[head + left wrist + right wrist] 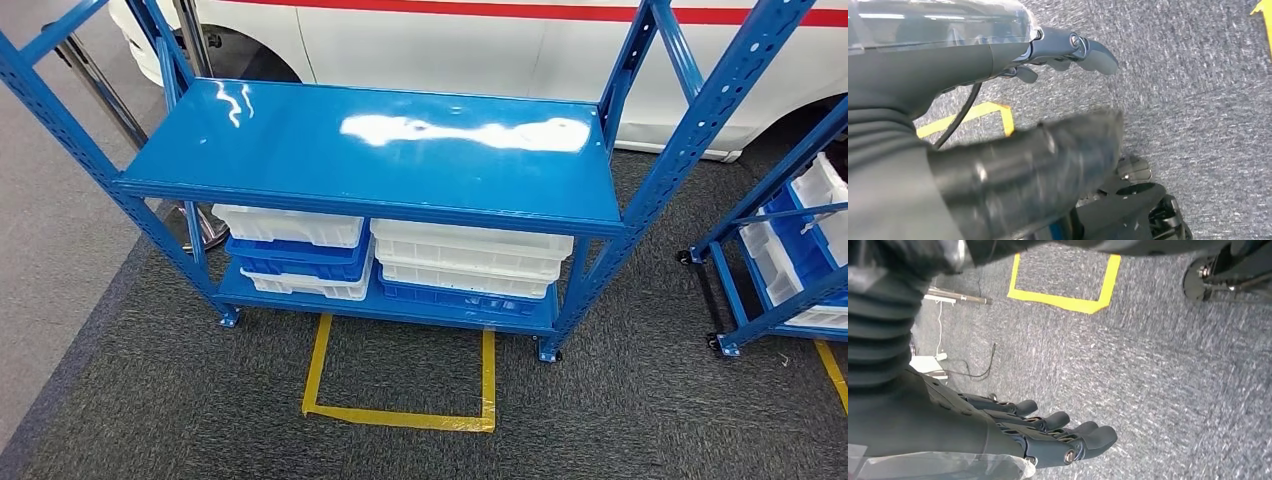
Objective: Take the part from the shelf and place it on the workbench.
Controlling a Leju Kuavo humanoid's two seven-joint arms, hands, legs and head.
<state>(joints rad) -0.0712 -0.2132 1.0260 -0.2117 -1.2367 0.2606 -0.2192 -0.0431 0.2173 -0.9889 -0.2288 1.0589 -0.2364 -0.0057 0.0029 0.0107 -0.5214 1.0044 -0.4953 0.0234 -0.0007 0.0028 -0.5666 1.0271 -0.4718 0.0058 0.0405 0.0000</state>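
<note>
The left hand [1068,47] and right hand [1048,432] hang over grey carpet, fingers straight and apart, holding nothing. Ahead stands the blue metal shelf [370,150], its glossy top bare, with stacked white and blue plastic trays [390,265] on its lower level. Which part is meant cannot be told; nothing looks started, so reaching, grasping and carrying to the workbench all remain.

Bright, even overhead light. Strong white glare patches on the blue shelf top [380,150]; soft shadow under it. Head view sharp, slight edge distortion. Left wrist view: thick thumb [1048,160] blurred, out of focus; carpet [1158,370] grainy.
</note>
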